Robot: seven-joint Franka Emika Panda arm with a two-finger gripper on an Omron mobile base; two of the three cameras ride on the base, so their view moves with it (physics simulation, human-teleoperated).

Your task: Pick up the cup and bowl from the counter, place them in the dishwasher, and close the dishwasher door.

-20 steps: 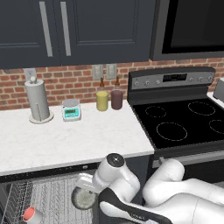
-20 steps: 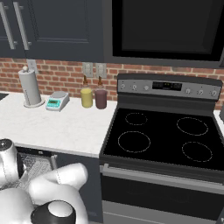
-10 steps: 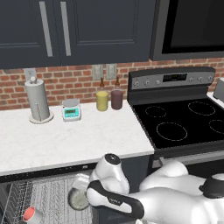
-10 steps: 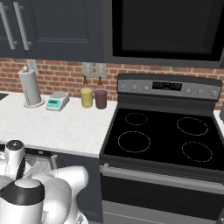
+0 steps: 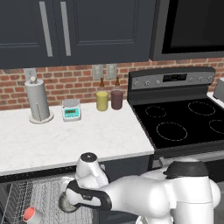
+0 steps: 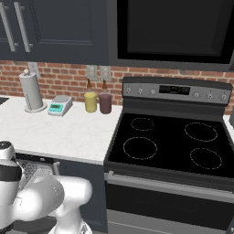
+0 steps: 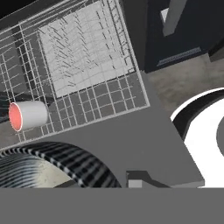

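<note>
The bowl [image 5: 65,204], dark grey with a speckled inside, hangs low over the silver wire rack [image 5: 39,192] of the open dishwasher. My gripper [image 5: 73,197] is shut on its rim. In the hand view the bowl [image 7: 43,168] sits at the lower left, with one fingertip [image 7: 138,178] beside it. The cup [image 5: 31,215], white with a red inside, lies on its side in the rack, left of the bowl; the hand view also has the cup [image 7: 28,115] on the wire rack [image 7: 83,52]. The dishwasher door [image 7: 131,140] lies open and flat. The counter [image 5: 65,140] runs above.
At the back of the counter stand a paper towel roll [image 5: 38,101], a small scale [image 5: 71,110], a yellow bottle [image 5: 102,100] and a maroon bottle [image 5: 117,99]. The black stovetop [image 5: 183,124] is to the right. My white arm [image 6: 41,196] crosses in front of the dishwasher.
My arm has swung left and down with the bowl, bringing it lower over the rack and nearer the cup. The cup has not moved.
</note>
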